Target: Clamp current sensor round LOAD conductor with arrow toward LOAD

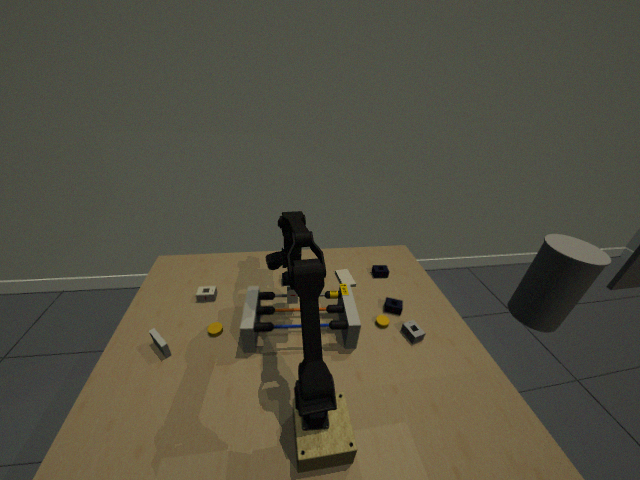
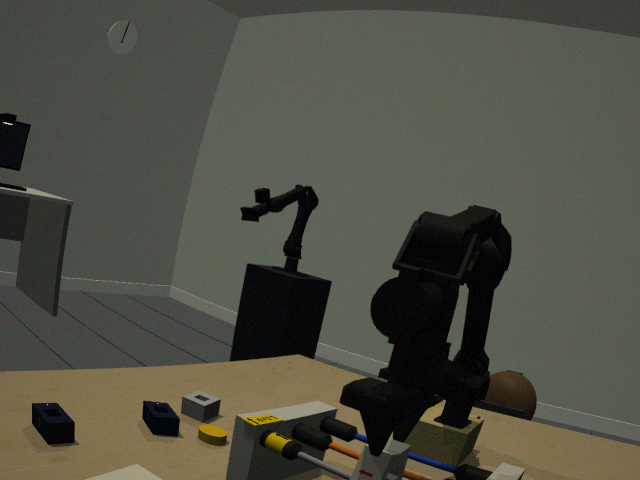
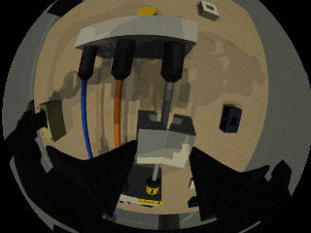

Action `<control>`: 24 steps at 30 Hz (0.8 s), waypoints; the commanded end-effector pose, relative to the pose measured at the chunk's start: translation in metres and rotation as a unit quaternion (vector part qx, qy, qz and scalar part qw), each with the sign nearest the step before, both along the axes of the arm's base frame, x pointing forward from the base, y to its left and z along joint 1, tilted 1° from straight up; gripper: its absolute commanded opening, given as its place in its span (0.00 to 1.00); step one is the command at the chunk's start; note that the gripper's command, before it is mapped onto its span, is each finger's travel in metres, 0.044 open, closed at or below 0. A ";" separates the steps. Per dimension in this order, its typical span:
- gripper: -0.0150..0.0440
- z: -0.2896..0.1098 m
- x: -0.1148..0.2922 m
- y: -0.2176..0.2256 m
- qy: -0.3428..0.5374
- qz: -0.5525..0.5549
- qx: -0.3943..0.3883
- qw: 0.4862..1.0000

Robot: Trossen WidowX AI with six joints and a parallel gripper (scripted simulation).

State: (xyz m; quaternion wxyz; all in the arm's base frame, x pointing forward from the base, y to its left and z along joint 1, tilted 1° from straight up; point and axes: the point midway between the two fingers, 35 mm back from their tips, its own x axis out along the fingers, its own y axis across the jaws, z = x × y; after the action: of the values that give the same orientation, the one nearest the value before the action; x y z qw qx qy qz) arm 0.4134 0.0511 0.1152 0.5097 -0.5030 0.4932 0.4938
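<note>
The white-grey split-core sensor [image 1: 292, 296] [image 2: 387, 457] [image 3: 165, 141] is held between the fingers of my gripper [image 2: 391, 445] [image 3: 164, 148]. It is at the grey conductor [image 2: 323, 465] [image 3: 168, 99], which runs in line with the gap between its two jaws and comes out on the far side in the wrist view. Whether the conductor is fully inside, and whether the jaws are latched, I cannot tell. The red arrow [image 2: 365, 472] on the sensor points toward the yellow sleeve [image 2: 279, 443] [image 3: 153, 186] and the yellow LOAD label [image 1: 344, 289] [image 2: 262, 419] [image 3: 150, 201].
The orange conductor [image 1: 284, 310] [image 3: 118, 107] and blue conductor [image 1: 289, 326] [image 3: 84, 112] run alongside, between two grey end blocks [image 1: 249, 315] [image 1: 351, 320]. Navy boxes [image 1: 380, 271] [image 1: 393, 305], pale boxes [image 1: 206, 293] [image 1: 413, 331], yellow discs [image 1: 215, 329] [image 1: 382, 321] and pale slabs [image 1: 345, 277] [image 1: 160, 342] lie around.
</note>
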 end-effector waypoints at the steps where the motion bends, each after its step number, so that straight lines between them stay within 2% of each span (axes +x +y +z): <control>1: 0.25 -0.006 0.001 0.000 -0.001 0.001 0.001 1.000; 17: 0.25 -0.032 0.001 0.000 -0.001 0.001 0.001 1.000; 24: 0.25 -0.028 0.000 0.000 0.001 0.000 0.000 1.000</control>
State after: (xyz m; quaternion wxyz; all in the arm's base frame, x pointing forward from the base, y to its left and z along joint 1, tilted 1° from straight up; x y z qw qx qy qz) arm 0.4139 0.0510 0.0852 0.5084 -0.5019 0.4947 0.4949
